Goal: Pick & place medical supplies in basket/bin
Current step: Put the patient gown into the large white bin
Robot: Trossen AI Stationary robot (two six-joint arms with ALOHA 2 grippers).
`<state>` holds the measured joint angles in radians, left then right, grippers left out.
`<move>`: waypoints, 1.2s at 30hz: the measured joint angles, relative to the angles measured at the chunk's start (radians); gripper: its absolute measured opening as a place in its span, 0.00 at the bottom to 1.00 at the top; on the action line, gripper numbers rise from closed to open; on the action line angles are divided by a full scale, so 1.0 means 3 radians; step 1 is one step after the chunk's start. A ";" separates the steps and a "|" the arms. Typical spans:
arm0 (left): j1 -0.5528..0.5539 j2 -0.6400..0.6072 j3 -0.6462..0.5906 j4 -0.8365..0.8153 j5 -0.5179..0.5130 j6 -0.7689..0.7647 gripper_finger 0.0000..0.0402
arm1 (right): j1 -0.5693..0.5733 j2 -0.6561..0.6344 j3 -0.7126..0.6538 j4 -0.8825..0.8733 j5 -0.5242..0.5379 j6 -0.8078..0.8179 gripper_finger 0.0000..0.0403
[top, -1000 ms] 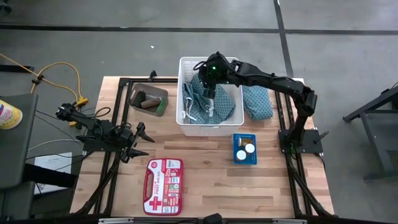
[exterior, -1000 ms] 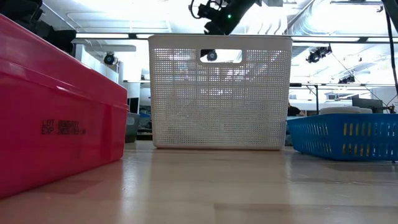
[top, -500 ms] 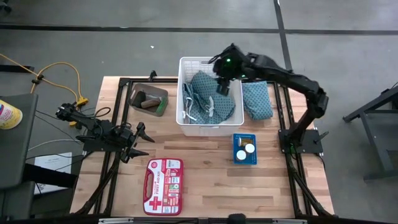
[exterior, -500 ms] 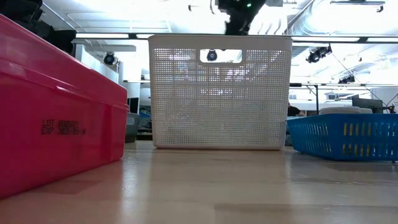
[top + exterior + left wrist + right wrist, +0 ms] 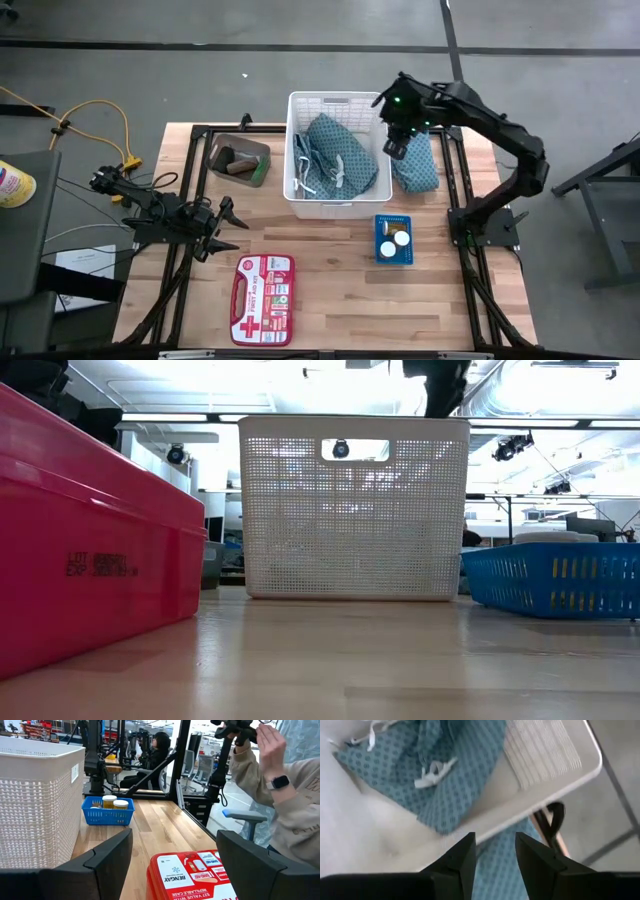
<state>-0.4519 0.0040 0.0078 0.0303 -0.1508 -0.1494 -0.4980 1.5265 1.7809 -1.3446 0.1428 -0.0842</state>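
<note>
The left gripper was held still above the counter's left side, its fingers spread apart and holding nothing. The small grey bin sat near the far left corner with a dark roll and a green piece inside. The white basket stood at centre, one teal cloth lying crumpled in it. The right gripper hovered above the basket's right wall, fingers slightly parted and empty, over the second teal cloth lying on the counter just beside the basket.
</note>
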 joint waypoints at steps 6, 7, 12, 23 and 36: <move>0.0000 0.0000 0.0000 0.0000 0.0004 0.0000 0.70 | 0.0000 -0.0236 -0.0250 -0.0164 0.0060 0.0251 0.30; 0.0000 0.0001 0.0000 0.0000 0.0011 -0.0001 0.70 | 0.0000 -0.0292 -0.0350 -0.0145 0.0053 0.0287 0.30; 0.0000 0.0001 0.0000 0.0000 0.0011 -0.0001 0.70 | 0.0001 -0.0653 -0.0962 0.0100 0.0050 0.0435 0.30; 0.0000 0.0001 0.0000 0.0000 0.0009 0.0000 0.70 | 0.0000 -0.1552 -0.2226 0.0649 0.0035 0.0910 0.30; 0.0000 0.0001 0.0000 0.0000 0.0003 -0.0001 0.70 | 0.0001 -0.1932 -0.3086 0.1157 -0.0040 0.1239 0.30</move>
<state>-0.4519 0.0044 0.0078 0.0303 -0.1500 -0.1497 -0.4978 0.9470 0.8551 -0.9975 0.1307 0.2874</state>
